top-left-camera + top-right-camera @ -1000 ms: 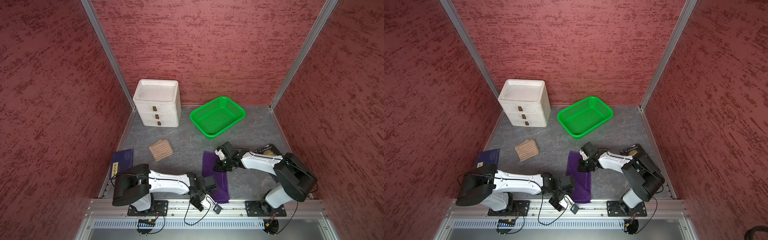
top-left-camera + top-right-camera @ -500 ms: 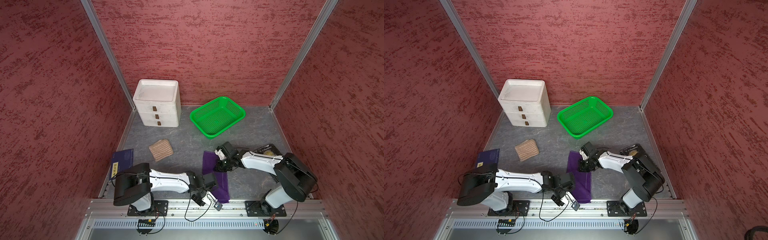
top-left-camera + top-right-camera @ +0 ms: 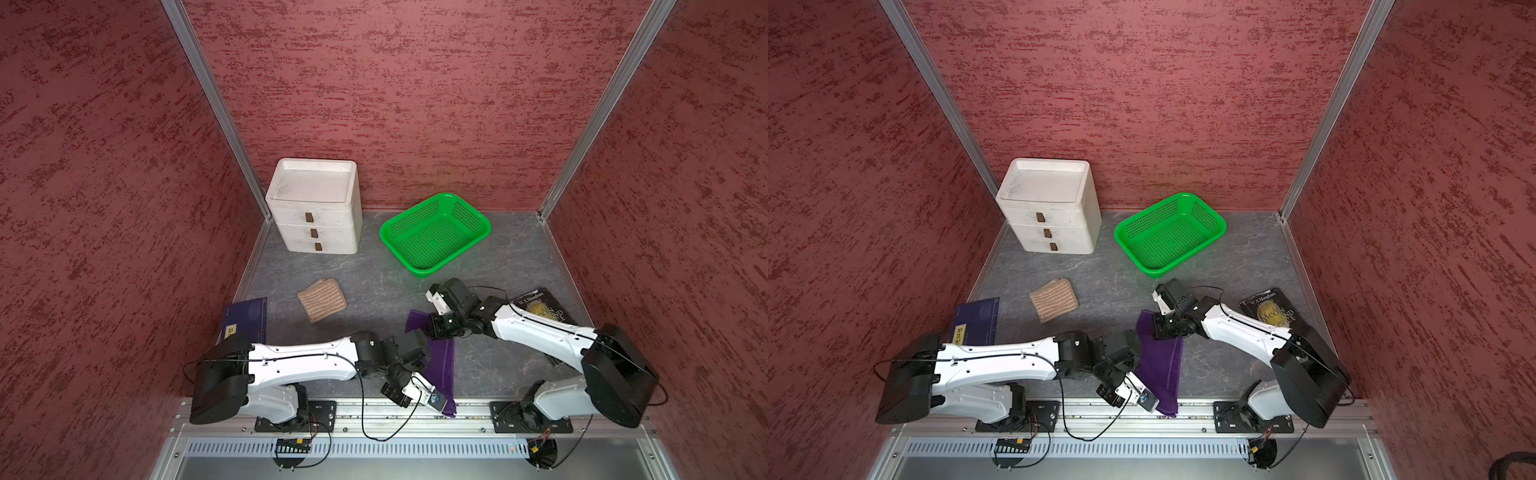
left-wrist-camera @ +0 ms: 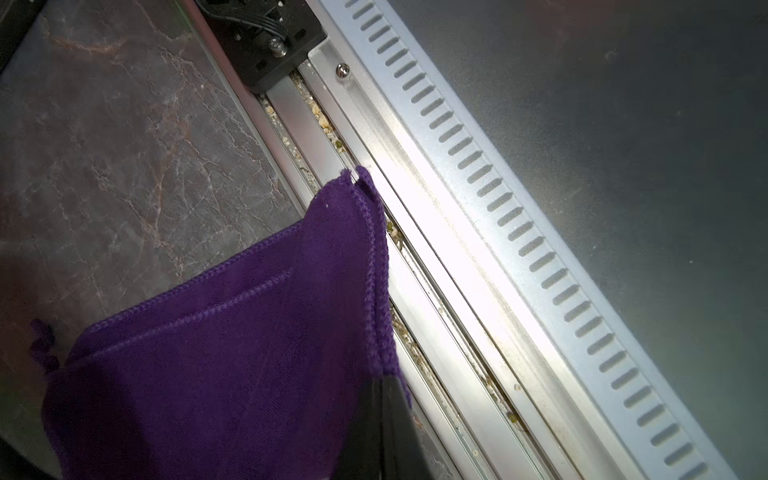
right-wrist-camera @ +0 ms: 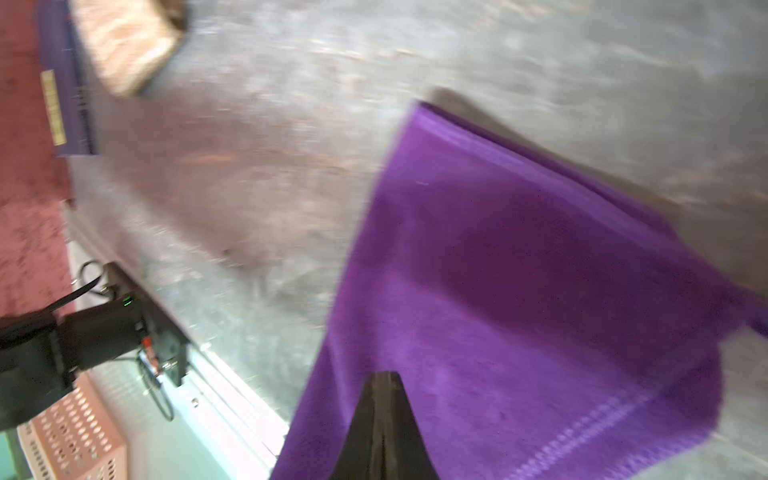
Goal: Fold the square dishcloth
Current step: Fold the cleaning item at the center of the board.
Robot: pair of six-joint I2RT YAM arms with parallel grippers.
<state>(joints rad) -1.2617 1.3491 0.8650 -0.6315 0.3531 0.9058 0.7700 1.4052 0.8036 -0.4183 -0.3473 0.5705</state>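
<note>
The purple dishcloth point(image 3: 444, 365) point(image 3: 1165, 365) lies as a long doubled strip from mid-table to the front rail. My left gripper point(image 3: 424, 370) point(image 3: 1136, 370) is at its near end, by the rail. In the left wrist view its jaws point(image 4: 382, 378) are shut on the stitched edge of the dishcloth point(image 4: 228, 353). My right gripper point(image 3: 440, 328) point(image 3: 1163, 328) is at the far end. In the blurred right wrist view it point(image 5: 384, 376) is shut on the dishcloth point(image 5: 519, 270), which hangs a little above the table with a shadow beneath.
A white drawer unit point(image 3: 313, 208) and a green basket point(image 3: 434, 232) stand at the back. A folded brown striped cloth point(image 3: 322, 299) and a blue book point(image 3: 245, 320) lie at the left, and a black book point(image 3: 540, 309) at the right. The metal rail point(image 3: 332, 409) runs along the front.
My left gripper has shut on the near edge of the dishcloth after standing open a second ago. The right gripper has stayed shut at the far end, lifting it a little.
</note>
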